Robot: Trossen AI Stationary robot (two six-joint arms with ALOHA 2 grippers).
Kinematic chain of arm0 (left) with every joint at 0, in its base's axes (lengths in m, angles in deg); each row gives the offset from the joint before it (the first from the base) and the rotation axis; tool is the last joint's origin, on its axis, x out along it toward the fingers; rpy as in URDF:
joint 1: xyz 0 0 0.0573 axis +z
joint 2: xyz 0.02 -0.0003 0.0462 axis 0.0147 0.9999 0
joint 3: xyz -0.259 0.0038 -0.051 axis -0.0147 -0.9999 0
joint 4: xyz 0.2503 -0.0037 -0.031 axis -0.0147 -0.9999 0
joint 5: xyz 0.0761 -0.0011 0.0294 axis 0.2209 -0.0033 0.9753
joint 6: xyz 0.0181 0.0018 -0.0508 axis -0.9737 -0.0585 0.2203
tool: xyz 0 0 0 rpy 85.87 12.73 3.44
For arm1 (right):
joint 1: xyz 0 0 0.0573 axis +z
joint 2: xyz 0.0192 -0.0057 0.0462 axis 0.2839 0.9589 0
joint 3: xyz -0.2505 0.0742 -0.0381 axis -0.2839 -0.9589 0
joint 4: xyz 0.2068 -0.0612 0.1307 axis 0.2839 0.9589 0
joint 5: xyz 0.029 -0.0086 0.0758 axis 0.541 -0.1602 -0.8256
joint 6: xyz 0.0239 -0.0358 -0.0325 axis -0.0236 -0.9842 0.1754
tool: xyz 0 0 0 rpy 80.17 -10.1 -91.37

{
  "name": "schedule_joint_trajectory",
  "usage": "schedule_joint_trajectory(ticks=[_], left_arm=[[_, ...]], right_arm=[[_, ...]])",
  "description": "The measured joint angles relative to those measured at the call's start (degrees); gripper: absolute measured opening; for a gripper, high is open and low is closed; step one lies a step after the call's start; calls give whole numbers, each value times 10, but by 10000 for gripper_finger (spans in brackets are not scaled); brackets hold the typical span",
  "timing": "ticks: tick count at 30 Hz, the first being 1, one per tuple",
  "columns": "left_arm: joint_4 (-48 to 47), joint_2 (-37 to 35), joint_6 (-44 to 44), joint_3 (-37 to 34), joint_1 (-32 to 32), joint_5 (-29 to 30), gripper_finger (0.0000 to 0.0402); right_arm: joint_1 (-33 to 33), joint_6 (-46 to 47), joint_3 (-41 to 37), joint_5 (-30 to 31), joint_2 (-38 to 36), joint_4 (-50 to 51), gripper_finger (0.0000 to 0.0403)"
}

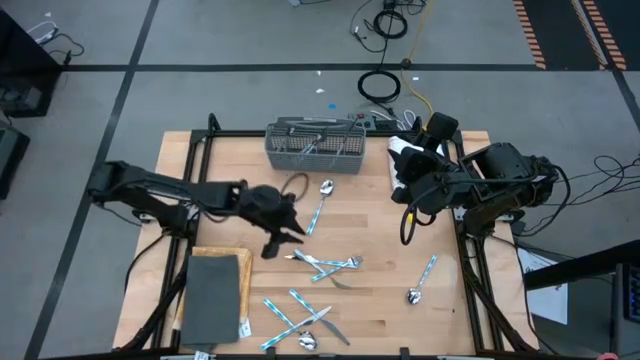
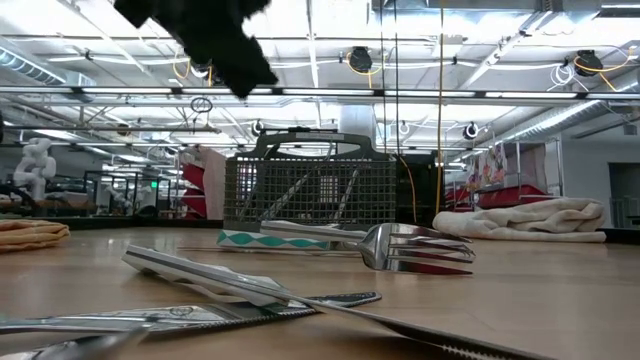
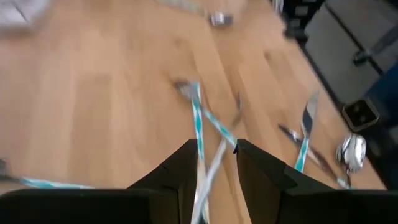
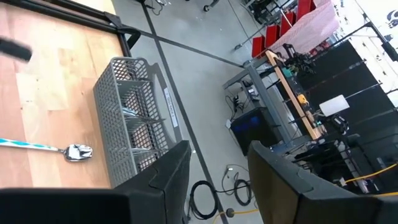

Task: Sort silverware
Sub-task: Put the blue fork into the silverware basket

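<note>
Left pincer (image 1: pixel 285 238) hangs mid-table, empty; right pincer (image 4: pixel 214 163) waits, parted.

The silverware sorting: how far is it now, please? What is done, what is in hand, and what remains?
Done: a few pieces already stand in the grey mesh basket.

In hand: the left gripper hovers open over the crossed silverware mid-table, holding nothing. The right gripper waits open at the table's right edge, empty.

Left: most of it. A spoon near the basket, another spoon on the right, and the front cluster lie loose.

Blue-and-white-handled silverware (image 1: pixel 322 264) lies flat, scattered in crossed clusters over the wooden table.
</note>
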State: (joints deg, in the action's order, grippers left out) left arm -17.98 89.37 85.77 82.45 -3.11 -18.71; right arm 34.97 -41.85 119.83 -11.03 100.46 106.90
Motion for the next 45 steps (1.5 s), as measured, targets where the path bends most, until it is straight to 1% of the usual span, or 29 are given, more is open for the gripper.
schedule_joint_trajectory(ticks=[4, 7, 13, 18, 21, 24, 30, 36, 45], left_arm=[[7, 52, -24, 3, -28, -24, 116], [22, 79, -50, 14, -48, -29, 116], [49, 130, -89, 45, -56, -28, 116], [44, 184, -132, 66, -56, -12, 116], [28, 210, -138, 82, -55, 10, 116], [27, 229, -138, 93, -53, 11, 116], [20, 252, -138, 97, -58, 6, 116], [21, 272, -138, 97, -63, 5, 116], [26, 274, -153, 97, -63, 7, 116]], right_arm=[[0, 0, 0, -26, 0, 0, 151], [0, -8, 0, -29, 0, 0, 151], [0, -31, 0, -34, 0, 0, 151], [0, -48, 0, -63, 0, 0, 151], [0, -56, 0, -76, -1, 0, 151], [0, -65, 0, -88, -2, 0, 151], [0, -78, 0, -90, -5, 0, 151], [0, -76, 0, -116, -15, 0, 151], [0, -75, 0, -118, -24, 0, 151]])
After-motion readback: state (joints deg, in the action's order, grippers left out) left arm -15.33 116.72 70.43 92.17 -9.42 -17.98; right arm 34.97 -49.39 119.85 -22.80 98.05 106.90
